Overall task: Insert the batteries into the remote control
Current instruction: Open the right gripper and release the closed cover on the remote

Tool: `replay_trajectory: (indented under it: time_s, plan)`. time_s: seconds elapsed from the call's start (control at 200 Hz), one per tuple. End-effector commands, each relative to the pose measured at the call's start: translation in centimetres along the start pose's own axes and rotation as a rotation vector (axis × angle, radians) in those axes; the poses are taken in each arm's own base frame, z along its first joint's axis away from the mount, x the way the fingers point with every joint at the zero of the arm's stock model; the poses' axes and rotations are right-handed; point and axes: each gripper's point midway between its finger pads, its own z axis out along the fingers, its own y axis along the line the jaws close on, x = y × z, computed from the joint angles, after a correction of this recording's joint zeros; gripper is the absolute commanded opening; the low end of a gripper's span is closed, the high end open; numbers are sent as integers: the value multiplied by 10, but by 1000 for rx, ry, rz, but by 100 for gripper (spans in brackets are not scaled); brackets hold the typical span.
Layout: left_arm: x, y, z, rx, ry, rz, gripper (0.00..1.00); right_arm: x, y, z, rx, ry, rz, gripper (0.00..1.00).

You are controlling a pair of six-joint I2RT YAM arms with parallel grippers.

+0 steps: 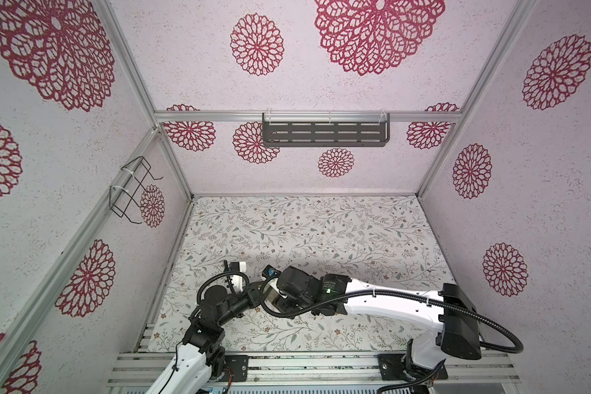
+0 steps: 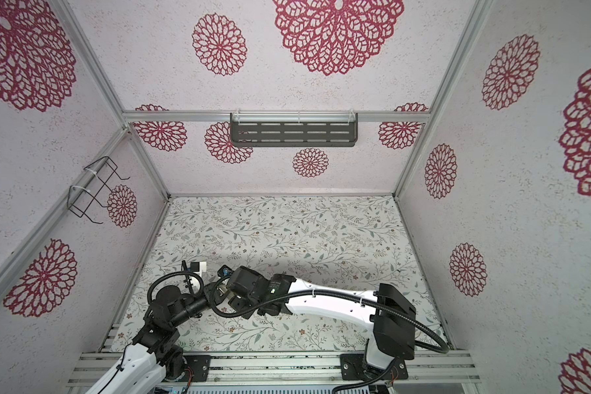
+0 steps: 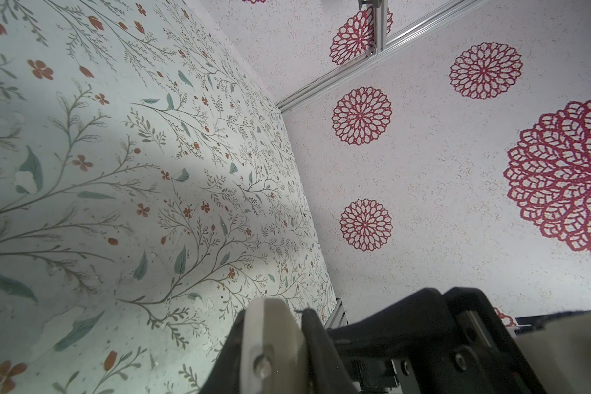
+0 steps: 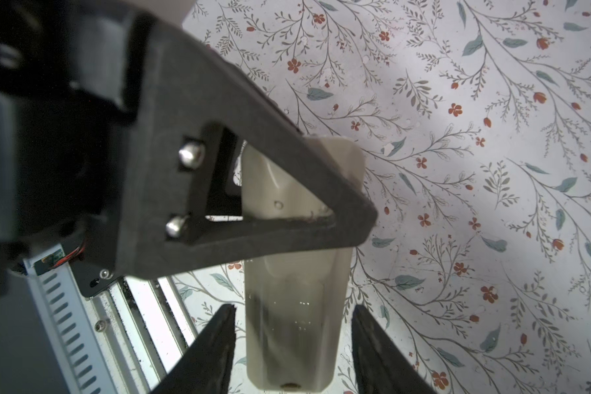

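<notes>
The remote control [image 4: 301,177] shows its plain beige back in the right wrist view. It is held off the floral table, and one black finger [image 4: 253,177] of the left gripper crosses it. My left gripper [image 3: 276,315] is shut on the remote control [image 3: 273,341]. My right gripper [image 4: 294,308] is open: its jaws straddle the remote's end with a gap on each side. In both top views the two wrists meet at the front left of the table, and only a beige sliver of the remote [image 1: 272,296] [image 2: 223,291] shows beneath them. The batteries are hidden.
The floral table [image 1: 321,238] is walled in on three sides. A grey slotted shelf [image 1: 325,133] hangs on the back wall and a black wire basket [image 1: 133,191] on the left wall. Aluminium rails [image 1: 304,366] run along the front edge.
</notes>
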Motion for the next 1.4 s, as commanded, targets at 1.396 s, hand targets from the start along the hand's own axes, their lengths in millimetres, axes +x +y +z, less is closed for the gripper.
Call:
replay_trajectory:
  time_s: [1.396]
  plan:
    - [-8,-25,-3,120,-37,-8,0,33,-39,6,85,40,60,56]
